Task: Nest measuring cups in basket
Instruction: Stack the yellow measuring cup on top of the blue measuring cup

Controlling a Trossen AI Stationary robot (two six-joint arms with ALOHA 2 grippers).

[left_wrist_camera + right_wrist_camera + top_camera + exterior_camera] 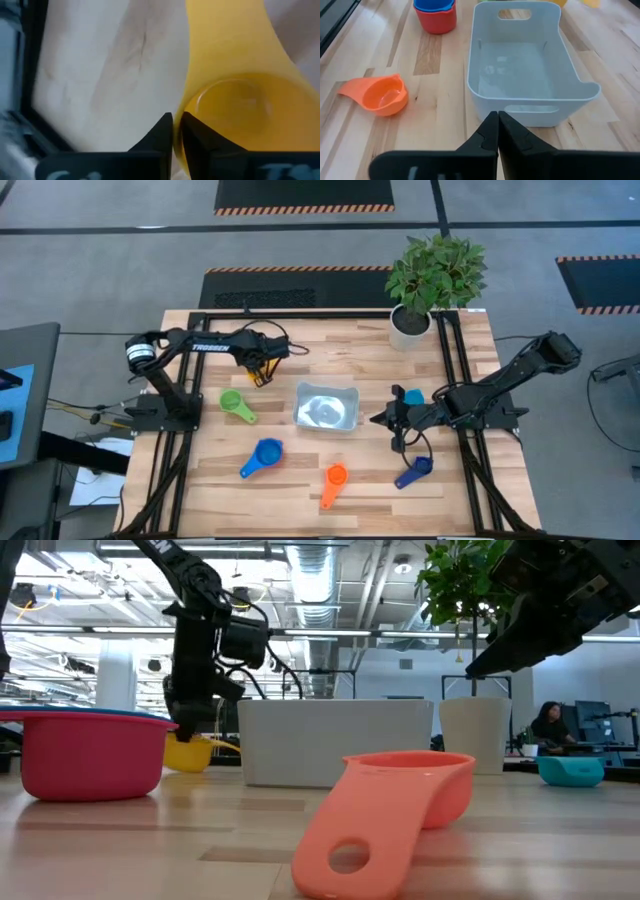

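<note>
Measuring cups lie scattered around the basket (326,407), which sits empty at the table's middle; the green cup (234,402) is to its left, the blue cup (264,456) and orange cup (334,479) nearer the front edge, the dark blue cup (414,471) at front right, the light blue cup (412,396) just right of the basket by the right arm. The yellow cup (240,95) is behind and left of the basket — the left gripper (176,131) has its fingers pinched on that cup's rim; the right gripper (497,131) hangs over the table right of the basket, fingers pressed together on nothing.
</note>
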